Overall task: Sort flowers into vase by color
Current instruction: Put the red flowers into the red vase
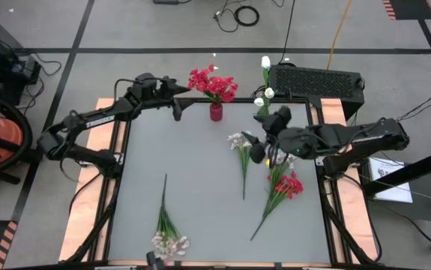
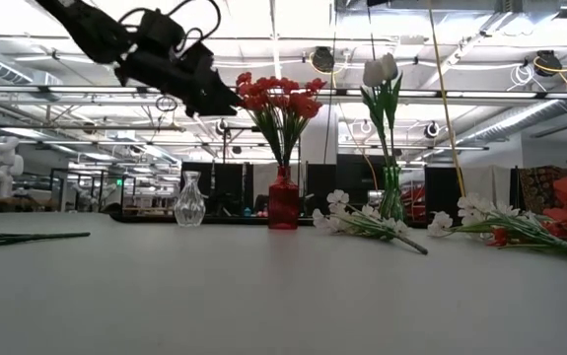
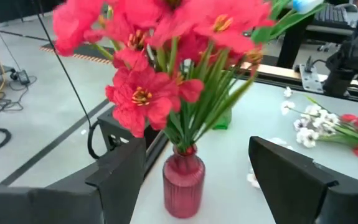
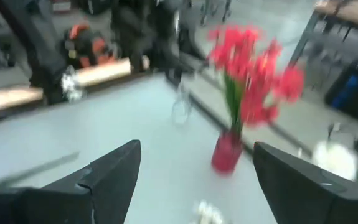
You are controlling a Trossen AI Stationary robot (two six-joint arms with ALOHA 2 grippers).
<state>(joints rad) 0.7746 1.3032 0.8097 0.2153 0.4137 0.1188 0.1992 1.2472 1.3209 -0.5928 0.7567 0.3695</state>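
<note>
A red vase [image 1: 215,112] with red flowers [image 1: 212,84] stands at the table's far edge. It also shows in the left wrist view [image 3: 183,180]. A green vase with white tulips [image 1: 264,97] stands to its right. My left gripper [image 1: 177,111] is open and empty, in the air just left of the red vase. My right gripper [image 1: 255,148] is open and empty above a pale-blossom stem [image 1: 240,144] that lies flat on the table. A red-bloom stem [image 1: 284,186] lies flat to the right. Another pale-blossom stem [image 1: 167,232] lies at the near edge.
A clear glass vase [image 2: 190,200] stands empty left of the red vase in the low view. A black box [image 1: 316,81] sits beyond the table's far right corner. Bare grey tabletop [image 1: 193,165] lies in the middle and left.
</note>
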